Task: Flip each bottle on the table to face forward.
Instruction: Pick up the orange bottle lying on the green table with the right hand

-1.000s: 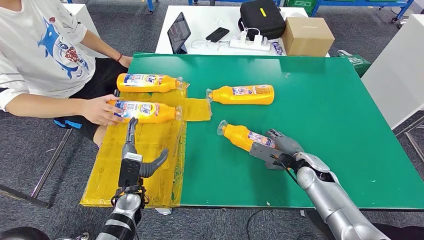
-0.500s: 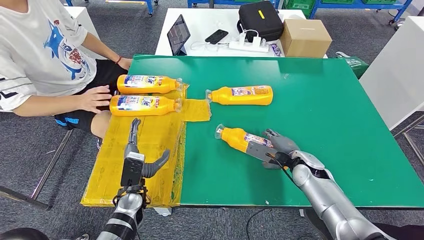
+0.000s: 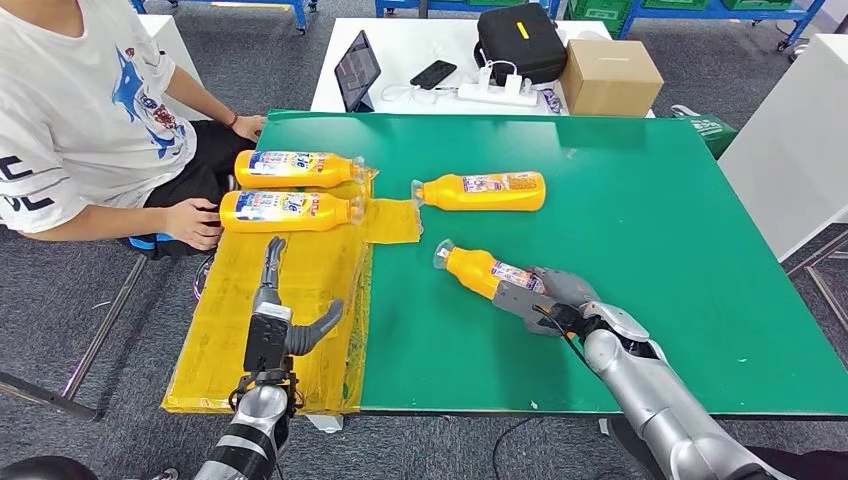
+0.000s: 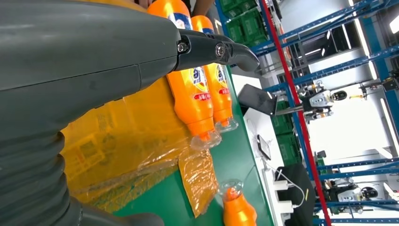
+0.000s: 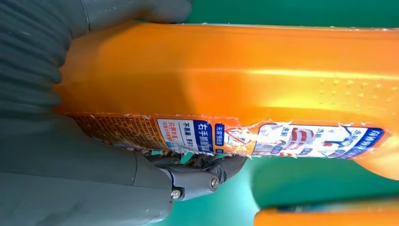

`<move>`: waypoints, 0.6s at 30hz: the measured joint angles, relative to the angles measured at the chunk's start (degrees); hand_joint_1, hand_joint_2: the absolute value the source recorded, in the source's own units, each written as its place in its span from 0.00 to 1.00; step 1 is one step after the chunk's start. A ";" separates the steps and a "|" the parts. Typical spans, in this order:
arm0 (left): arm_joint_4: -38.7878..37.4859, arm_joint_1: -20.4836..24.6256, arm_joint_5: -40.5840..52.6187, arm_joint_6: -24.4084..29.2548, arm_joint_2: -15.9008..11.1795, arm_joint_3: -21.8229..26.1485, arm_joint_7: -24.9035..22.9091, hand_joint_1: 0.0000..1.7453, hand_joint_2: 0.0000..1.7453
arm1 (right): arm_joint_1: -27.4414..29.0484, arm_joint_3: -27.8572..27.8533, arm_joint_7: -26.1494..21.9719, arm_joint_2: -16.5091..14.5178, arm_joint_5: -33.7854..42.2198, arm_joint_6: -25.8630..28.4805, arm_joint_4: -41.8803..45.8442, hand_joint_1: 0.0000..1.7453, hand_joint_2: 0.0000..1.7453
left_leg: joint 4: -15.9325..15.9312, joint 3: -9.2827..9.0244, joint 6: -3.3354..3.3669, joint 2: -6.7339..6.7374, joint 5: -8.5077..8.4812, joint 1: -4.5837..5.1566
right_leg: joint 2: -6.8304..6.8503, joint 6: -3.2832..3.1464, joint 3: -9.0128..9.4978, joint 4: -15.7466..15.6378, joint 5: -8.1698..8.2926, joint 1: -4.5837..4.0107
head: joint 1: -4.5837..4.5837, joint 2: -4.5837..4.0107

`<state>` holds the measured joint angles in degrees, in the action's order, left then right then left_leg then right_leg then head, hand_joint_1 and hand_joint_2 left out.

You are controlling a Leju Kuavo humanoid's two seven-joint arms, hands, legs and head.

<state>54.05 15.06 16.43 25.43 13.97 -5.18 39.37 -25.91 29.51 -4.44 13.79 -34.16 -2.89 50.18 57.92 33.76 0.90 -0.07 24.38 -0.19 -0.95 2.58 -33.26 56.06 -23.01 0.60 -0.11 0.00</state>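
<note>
My right hand [image 3: 553,298] grips the base end of an orange bottle [image 3: 484,272] lying on the green table [image 3: 620,220], cap pointing to the far left; close up, the bottle [image 5: 235,80] shows a torn label with the thumb and fingers [image 5: 188,176] wrapped around it. A second orange bottle [image 3: 482,190] lies further back. Two more orange bottles [image 3: 296,167] [image 3: 288,210] lie side by side on the yellow plastic sheet [image 3: 290,300]; the left wrist view has them [image 4: 190,94] ahead. My left hand [image 3: 275,320] hovers over the sheet, fingers apart, holding nothing.
A person in a white shirt sits at the left, one hand [image 3: 195,222] beside the nearer sheet bottle. Behind the green table stands a white table with a tablet [image 3: 357,66], phone, power strip, black bag [image 3: 523,40] and cardboard box [image 3: 610,73].
The person let go of the nearer sheet bottle and drew the hand back. My right hand kept its hold on the bottle, shifting it slightly. My left hand stayed put.
</note>
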 joint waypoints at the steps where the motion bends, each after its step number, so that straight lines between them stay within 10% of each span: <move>1: 0.22 -0.29 -0.33 -0.15 0.09 -0.05 0.04 0.00 1.00 | 1.55 -1.14 -3.03 -0.93 2.33 3.79 1.70 1.00 1.00 | 0.00 0.06 -0.01 -0.01 -0.02 -0.03 | 0.00 0.00 0.06 0.01 0.02 -0.02 | 0.07 0.00; 6: 3.26 -2.99 -1.22 -0.91 0.63 -0.63 -0.56 0.00 1.00 | 12.17 -10.14 -16.37 -9.44 7.58 23.69 19.97 1.00 1.00 | 0.04 1.10 -0.12 -0.19 -0.30 0.00 | 0.13 0.02 -1.05 0.23 0.05 0.00 | -0.01 0.00; 18: 5.65 -4.47 -1.28 -0.99 0.85 -1.39 -0.97 0.00 1.00 | 17.49 -16.44 -13.60 -14.17 7.43 23.82 33.24 1.00 1.00 | 0.02 1.79 -0.12 -0.44 -0.35 0.00 | 0.49 0.00 -1.59 0.22 0.01 0.04 | 0.06 0.00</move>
<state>59.69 10.60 15.15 24.44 14.82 -6.57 38.40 -8.42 13.07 -18.04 -0.38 -26.73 20.93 83.42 57.94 35.55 0.77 -0.51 24.04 -0.19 -0.46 2.58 -34.85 56.28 -23.00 0.65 -0.05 0.00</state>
